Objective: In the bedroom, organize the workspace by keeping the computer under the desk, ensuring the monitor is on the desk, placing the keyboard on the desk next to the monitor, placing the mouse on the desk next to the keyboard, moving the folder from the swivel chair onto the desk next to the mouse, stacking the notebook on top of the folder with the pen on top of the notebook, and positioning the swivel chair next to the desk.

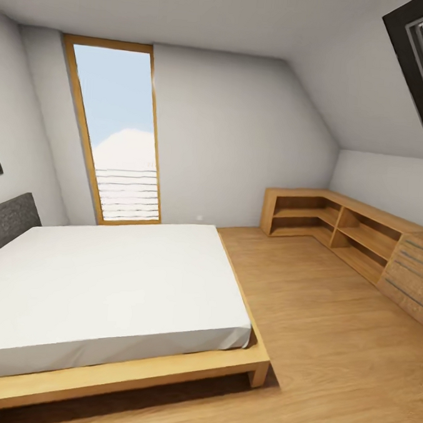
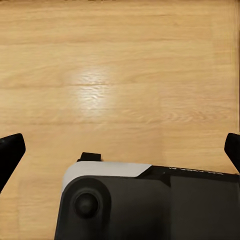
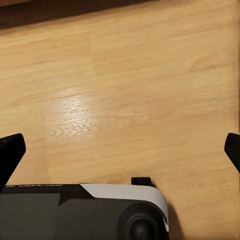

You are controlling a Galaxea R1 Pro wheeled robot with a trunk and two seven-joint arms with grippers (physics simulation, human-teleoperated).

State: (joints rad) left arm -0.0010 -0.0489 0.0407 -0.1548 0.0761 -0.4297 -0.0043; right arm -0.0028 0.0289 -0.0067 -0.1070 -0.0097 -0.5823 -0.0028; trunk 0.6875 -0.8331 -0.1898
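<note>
My left gripper hanging wide open over bare wood floor, nothing between my fingers, right gripper likewise spread and empty, bed and shelf unit lying ahead.

No legible text — faint marks only.

bright daylight from tall window | soft glare on floor | wide-angle bending at edges
</note>
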